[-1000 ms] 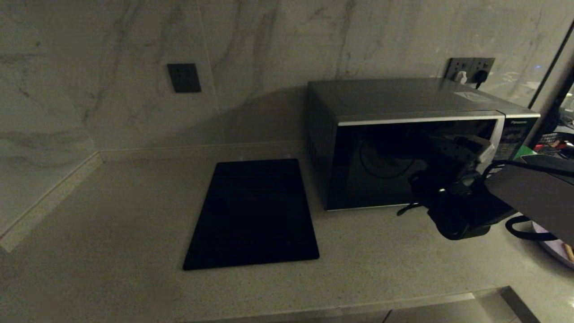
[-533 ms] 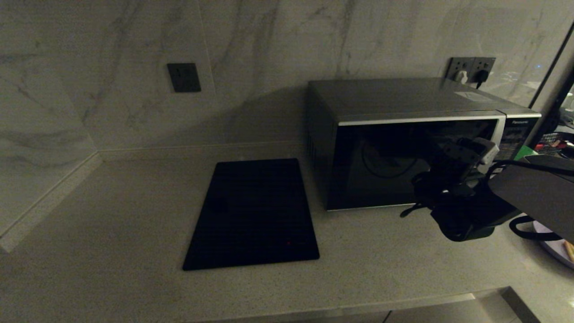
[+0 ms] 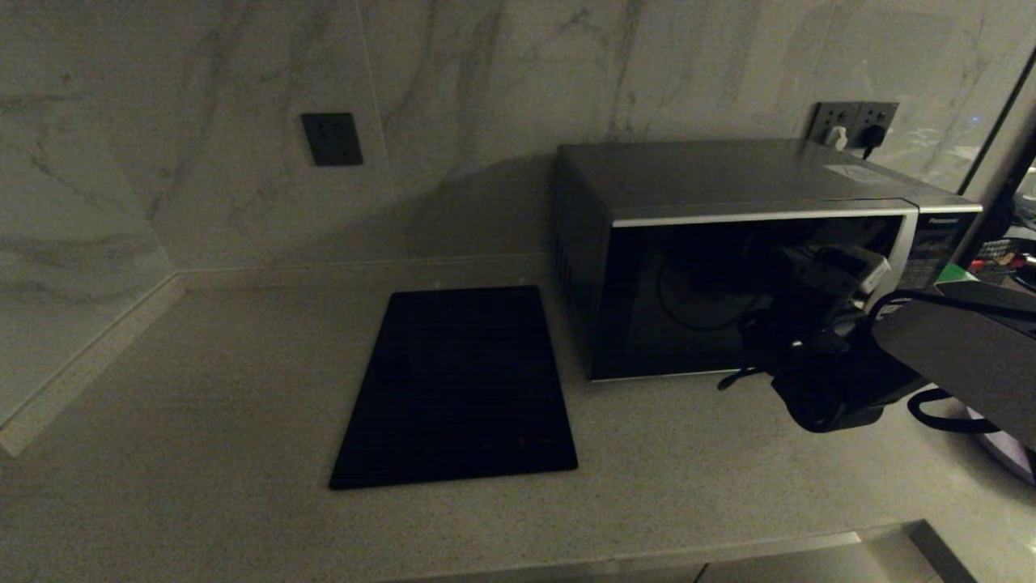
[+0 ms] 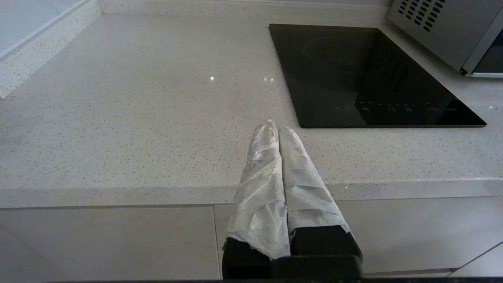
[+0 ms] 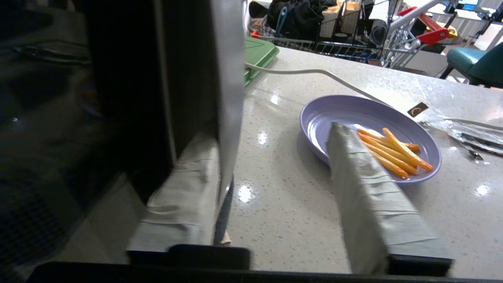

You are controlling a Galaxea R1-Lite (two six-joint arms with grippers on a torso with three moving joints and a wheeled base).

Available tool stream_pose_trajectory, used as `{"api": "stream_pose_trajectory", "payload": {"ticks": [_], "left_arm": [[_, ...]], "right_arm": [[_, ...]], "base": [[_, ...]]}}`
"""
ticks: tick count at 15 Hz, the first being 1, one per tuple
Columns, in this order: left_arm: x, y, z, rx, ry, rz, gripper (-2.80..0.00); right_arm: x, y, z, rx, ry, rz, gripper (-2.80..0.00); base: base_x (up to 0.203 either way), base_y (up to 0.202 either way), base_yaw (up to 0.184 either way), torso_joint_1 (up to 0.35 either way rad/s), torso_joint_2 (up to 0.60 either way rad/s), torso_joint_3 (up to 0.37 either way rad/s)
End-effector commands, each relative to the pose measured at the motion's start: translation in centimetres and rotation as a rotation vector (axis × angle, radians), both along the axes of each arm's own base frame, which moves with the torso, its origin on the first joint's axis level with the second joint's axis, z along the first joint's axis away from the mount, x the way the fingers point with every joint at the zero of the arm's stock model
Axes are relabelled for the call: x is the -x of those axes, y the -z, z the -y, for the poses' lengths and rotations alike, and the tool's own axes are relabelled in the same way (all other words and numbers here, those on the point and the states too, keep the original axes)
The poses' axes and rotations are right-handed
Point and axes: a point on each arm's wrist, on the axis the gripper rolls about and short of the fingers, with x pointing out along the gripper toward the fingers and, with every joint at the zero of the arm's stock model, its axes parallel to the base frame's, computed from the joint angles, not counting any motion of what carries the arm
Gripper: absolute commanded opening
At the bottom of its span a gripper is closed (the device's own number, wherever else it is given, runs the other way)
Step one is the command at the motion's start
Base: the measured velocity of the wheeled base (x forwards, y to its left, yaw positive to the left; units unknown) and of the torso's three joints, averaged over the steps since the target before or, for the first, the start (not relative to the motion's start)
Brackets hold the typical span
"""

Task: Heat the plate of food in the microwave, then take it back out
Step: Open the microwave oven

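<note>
The dark grey microwave [image 3: 728, 178] stands at the back right of the counter. I cannot tell whether its dark glass door [image 5: 118, 98] is ajar. My right gripper [image 3: 834, 271] is at the door's right edge, open. In the right wrist view the gripper [image 5: 269, 135] has one wrapped finger [image 5: 184, 188] partly behind the door's silver trim, the other finger [image 5: 365, 184] out over the counter. The lilac plate of food [image 5: 346, 114] with orange sticks [image 5: 393, 151] sits on the counter right of the microwave, barely showing in the head view [image 3: 1004, 453]. My left gripper [image 4: 278, 125] is shut and empty above the counter's front edge.
A flat black slab [image 3: 457, 385] lies left of the microwave. A green board [image 5: 257, 53] and a white cable [image 5: 314, 72] lie beside the microwave, beyond the plate. A clear plastic packet [image 5: 471, 131] lies beyond the plate. Wall sockets [image 3: 854, 121] sit behind the microwave.
My right gripper shifted slightly right along the door's right edge, then back left. The microwave, plate and left arm have stayed put.
</note>
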Motion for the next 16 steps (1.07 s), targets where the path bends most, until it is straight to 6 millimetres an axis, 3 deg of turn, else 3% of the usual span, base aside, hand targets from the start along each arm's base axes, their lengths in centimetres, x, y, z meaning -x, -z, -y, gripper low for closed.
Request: {"api": "stream_pose_trajectory", "payload": {"ticks": [1,16], "left_arm": [[0.00,-0.01,0.00,0.001,0.000,0.001,-2.80],[0.00,0.00,0.00,0.001,0.000,0.000,-2.80]], "right_arm": [[-0.21,0.28,-0.07,-0.004,0.016,0.003,-2.80],[0.26,0.26,-0.32,-0.013,0.071,-0.016,-2.80]], "base": [[0.000,0.000,0.000,0.000,0.00,0.000],[0.000,0.000,0.000,0.000,0.00,0.000]]}}
